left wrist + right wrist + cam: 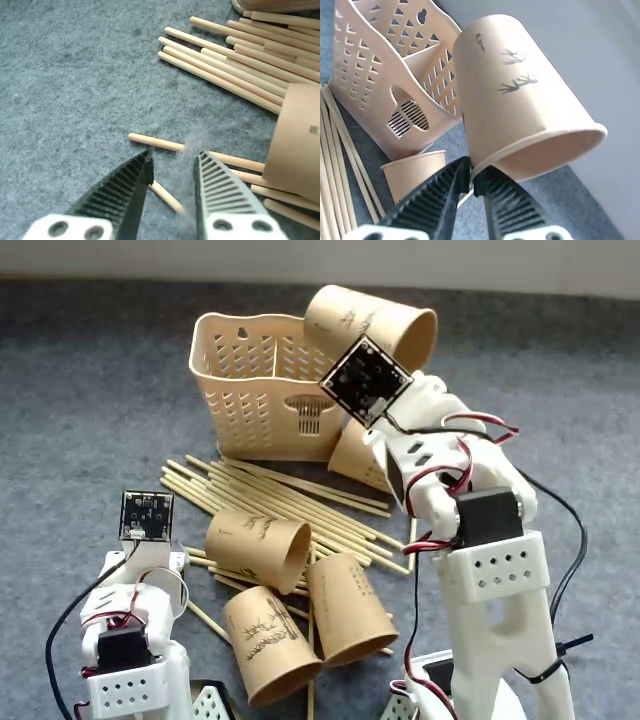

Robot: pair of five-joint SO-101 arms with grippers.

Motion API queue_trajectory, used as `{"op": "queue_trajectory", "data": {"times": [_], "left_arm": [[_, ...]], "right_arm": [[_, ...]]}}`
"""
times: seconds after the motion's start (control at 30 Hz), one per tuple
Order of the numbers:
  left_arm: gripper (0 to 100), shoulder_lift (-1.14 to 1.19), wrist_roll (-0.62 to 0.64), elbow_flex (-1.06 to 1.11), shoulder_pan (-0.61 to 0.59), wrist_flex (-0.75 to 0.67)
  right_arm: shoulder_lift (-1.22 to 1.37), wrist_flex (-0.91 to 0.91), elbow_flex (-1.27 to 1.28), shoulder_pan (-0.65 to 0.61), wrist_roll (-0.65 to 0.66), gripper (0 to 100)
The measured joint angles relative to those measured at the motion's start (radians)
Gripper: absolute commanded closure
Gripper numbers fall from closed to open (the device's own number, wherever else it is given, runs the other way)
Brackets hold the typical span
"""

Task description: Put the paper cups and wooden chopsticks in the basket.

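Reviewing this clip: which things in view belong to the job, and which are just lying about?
Job:
basket
paper cup held by the right gripper
cup beside the basket
three cups lying among the sticks
wooden chopsticks

Not the job:
grey carpet
pale wall

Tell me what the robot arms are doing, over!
Right jaws shut on a cup beside the basket. Left jaws open over loose chopsticks. Three cups lying on the pile.

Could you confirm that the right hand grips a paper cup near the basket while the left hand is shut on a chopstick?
Not quite: the left wrist view shows the left hand open above a loose chopstick, gripping nothing. The right hand does grip a paper cup near the basket.
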Motion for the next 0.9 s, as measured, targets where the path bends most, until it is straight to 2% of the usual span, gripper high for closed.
{"op": "queue_trajectory", "data": {"times": [0.43,0.77,0.9], "left_arm": [[86,0.0,0.0,0.0,0.0,0.0],[86,0.0,0.0,0.0,0.0,0.0],[86,0.0,0.0,0.0,0.0,0.0]], "right_arm": [[0.0,0.0,0.0,-0.002,0.018,91.5],[0.0,0.0,0.0,-0.048,0.018,91.5],[0.0,0.0,0.0,-0.049,-0.015,91.5]]}}
